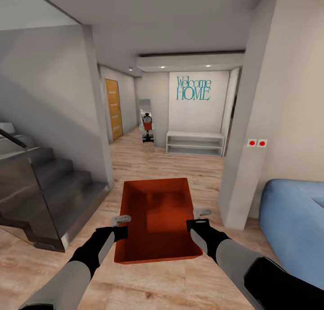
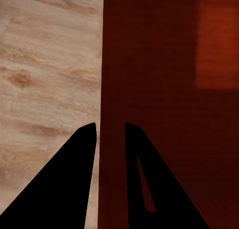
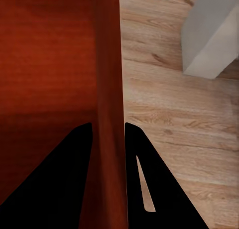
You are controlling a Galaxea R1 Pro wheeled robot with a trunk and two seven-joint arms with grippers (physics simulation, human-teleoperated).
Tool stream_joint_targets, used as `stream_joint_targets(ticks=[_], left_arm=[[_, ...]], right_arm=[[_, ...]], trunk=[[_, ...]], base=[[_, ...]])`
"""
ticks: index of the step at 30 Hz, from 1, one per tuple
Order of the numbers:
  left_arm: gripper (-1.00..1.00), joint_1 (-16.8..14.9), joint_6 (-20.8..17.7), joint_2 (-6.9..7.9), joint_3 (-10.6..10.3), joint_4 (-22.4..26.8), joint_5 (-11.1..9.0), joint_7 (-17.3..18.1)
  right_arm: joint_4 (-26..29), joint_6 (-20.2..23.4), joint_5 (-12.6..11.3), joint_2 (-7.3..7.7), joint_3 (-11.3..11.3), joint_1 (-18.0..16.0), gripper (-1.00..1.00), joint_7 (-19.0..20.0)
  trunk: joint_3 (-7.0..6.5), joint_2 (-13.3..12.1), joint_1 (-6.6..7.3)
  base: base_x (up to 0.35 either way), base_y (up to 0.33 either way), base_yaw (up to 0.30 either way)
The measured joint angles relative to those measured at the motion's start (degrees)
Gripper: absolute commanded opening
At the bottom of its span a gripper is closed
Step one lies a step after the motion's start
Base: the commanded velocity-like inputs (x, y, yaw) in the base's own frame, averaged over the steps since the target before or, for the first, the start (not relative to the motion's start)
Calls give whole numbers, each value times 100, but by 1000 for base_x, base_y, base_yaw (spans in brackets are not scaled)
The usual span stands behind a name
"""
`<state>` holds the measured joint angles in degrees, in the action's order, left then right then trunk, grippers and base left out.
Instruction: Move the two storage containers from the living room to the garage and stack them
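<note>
I hold one orange-red storage container (image 1: 157,220) level in front of me, above the living room's light wood-plank floor (image 1: 180,166). It is open-topped, and nothing shows inside it. My left gripper (image 1: 123,222) is shut on its left wall, and my right gripper (image 1: 198,216) is shut on its right wall. In the left wrist view the dark fingers (image 2: 74,164) straddle the container's wall (image 2: 112,64). The right wrist view shows the right gripper (image 3: 108,127) pinching the opposite red wall (image 3: 108,64) in the same way.
Dark stairs (image 1: 45,188) with a glass rail rise at the left. A pale wall corner (image 1: 238,166) and a blue sofa (image 1: 292,220) stand at the right. Ahead, a hallway leads to a white bench (image 1: 195,142), a "Welcome HOME" wall sign (image 1: 193,88) and a wooden door (image 1: 114,108).
</note>
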<state>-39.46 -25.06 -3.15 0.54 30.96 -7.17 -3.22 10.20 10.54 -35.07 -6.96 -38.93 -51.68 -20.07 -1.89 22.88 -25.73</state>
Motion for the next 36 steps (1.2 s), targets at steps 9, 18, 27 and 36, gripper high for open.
stream_joint_targets(ticks=[9,18,27,36], left_arm=[[-100,0,1,-1,2,-6,2,3],[-100,-1,1,-1,6,-7,3,6],[-100,-1,-1,-1,7,-6,-4,7],[-100,-1,-1,-2,1,-7,-6,-1]], right_arm=[[0,2,-10,3,-9,1,-100,2],[13,17,-6,6,-13,1,-100,-2],[43,51,14,12,-7,2,-100,-15],[20,25,-1,9,-9,2,-100,-1]], trunk=[[0,0,0],[0,0,0],[0,0,0],[1,0,0]], base=[[323,81,0],[323,76,0],[323,76,0],[323,76,0]])
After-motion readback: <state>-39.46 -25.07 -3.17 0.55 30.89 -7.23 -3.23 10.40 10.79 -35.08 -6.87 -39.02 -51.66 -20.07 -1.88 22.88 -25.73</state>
